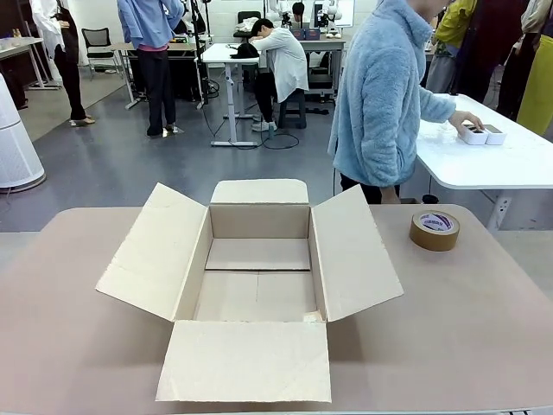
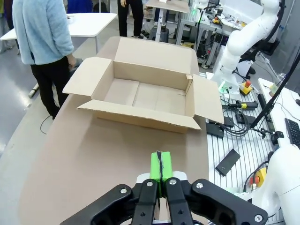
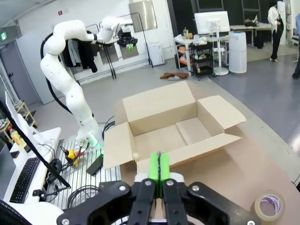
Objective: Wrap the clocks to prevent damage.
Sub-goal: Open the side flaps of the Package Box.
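Observation:
The clocks are out of view. An open brown cardboard carton [image 1: 259, 221] stands in the middle of the table with all its flaps spread and nothing inside. From the left wrist view the carton [image 2: 150, 77] lies ahead of my left gripper [image 2: 161, 171], which hangs shut above the tabletop, green pads pressed together, holding nothing. My right gripper [image 3: 159, 169] is likewise shut and empty, raised above the table with the carton [image 3: 164, 117] beyond it.
A brown tape roll [image 1: 435, 230] lies flat on the table right of the carton. A person in a light blue fleece [image 1: 380, 95] stands at the far side, one hand on small white boxes [image 1: 481, 133] on a white table behind.

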